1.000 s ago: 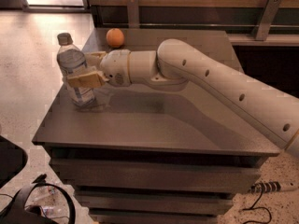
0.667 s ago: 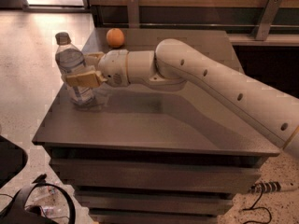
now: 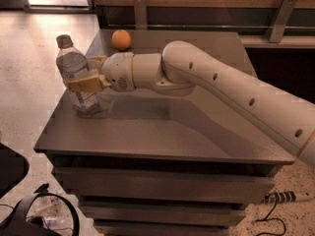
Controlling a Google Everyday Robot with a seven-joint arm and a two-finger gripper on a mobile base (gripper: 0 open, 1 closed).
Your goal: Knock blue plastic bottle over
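Camera view takes in a dark grey table (image 3: pixel 162 132) from above and in front. At the table's left edge, about midway back, the blue plastic bottle (image 3: pixel 74 65) stands upright on its base, pale cap on top, clear body and light label.

The gripper (image 3: pixel 81 73) sits level with the bottle's middle, over the table's left side. Its tan fingers (image 3: pixel 84 84) are closed around the bottle: the near one lies across the front of the bottle, the far one reaches towards its rear right side, so the bottle appears to stand between them. How firmly either finger presses on the plastic is hard to judge from this angle.

Further right, at the table's far edge, an orange (image 3: pixel 121 39) rests on its own, well apart from the gripper. The white arm (image 3: pixel 221 82) stretches from the gripper's wrist across the table's middle and off past its right side.

As a judgement, the reach is done and the grasping step is in hand, with the bottle not yet toppled. What remains is to bring the gripped bottle down onto its side. Tipping it towards the table's middle would be wiser, since the left edge is just beside it and a leftward fall could send it to the floor.
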